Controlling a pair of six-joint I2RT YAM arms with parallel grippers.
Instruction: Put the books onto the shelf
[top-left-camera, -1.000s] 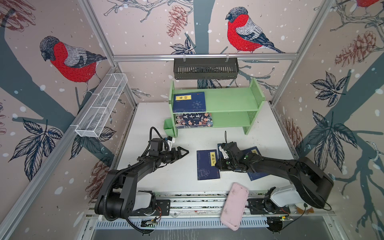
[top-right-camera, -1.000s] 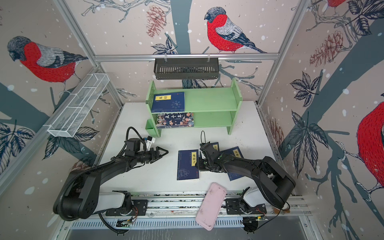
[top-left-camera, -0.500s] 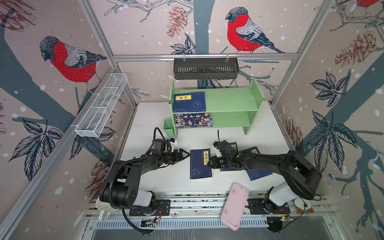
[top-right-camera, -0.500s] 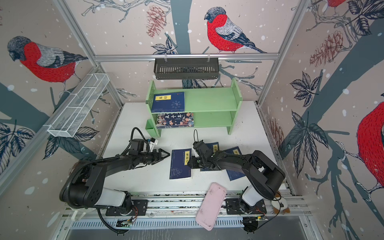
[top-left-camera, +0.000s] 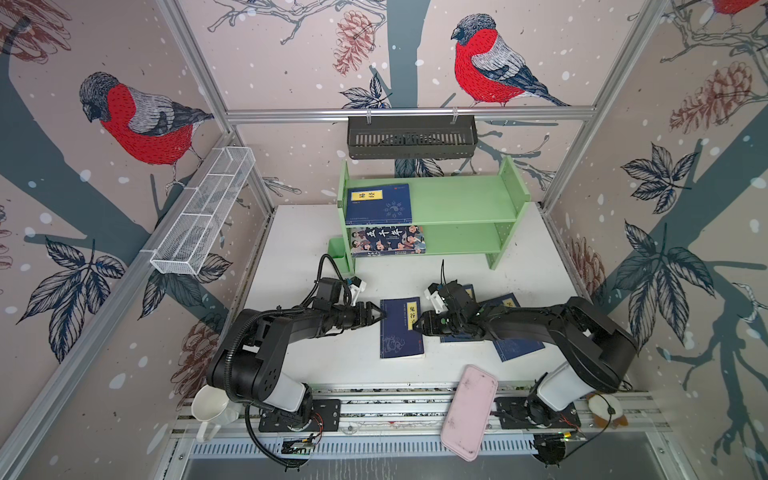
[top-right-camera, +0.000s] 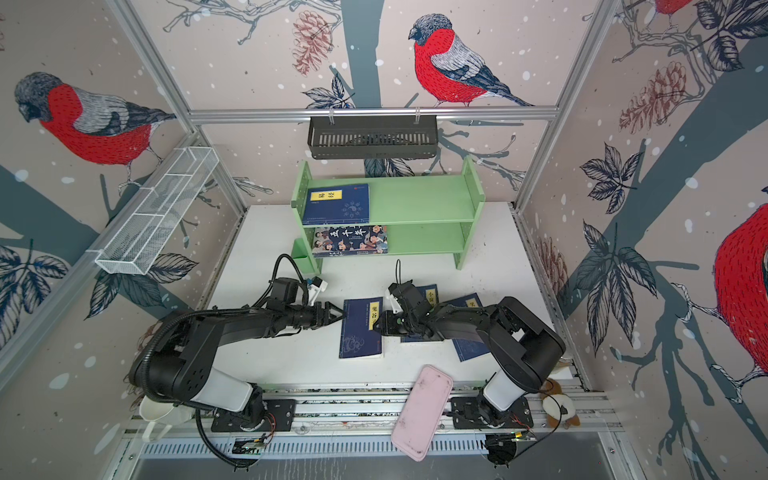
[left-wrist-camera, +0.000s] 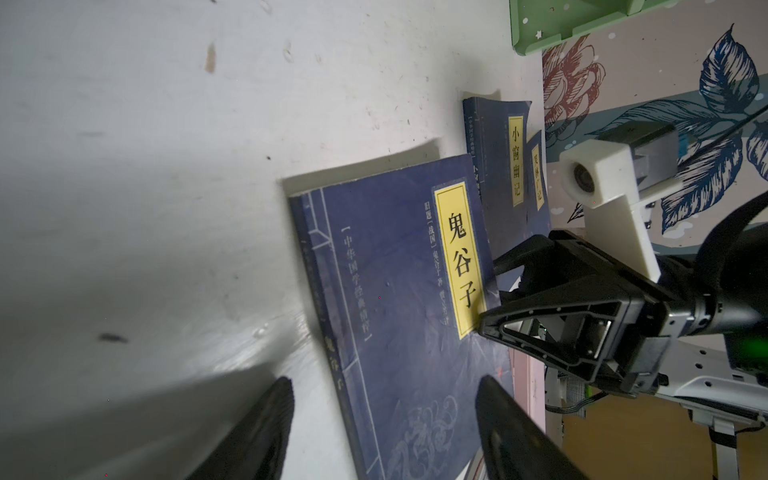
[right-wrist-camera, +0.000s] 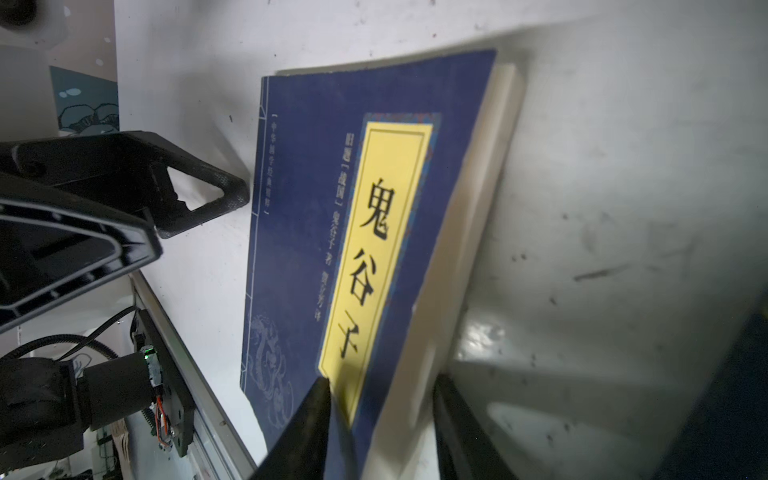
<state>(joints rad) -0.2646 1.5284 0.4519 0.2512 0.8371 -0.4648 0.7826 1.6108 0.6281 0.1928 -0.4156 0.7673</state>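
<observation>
Step in hand: pickup. Navy book lies mid-desk, toward the front edge. Right claw apart, straddling its page edge. Left claw apart at the spine edge. Next, probably: clamp, lift, carry to the shelf at the back edge.

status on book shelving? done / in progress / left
Done: two on the shelf, top-tier navy book and lower-tier cartoon book. In hand: middle navy book on the table; right gripper straddles its page edge, grip unclear; open left gripper at its spine edge. Left: that one, plus the half-hidden book and the angled book under the right arm.
</observation>
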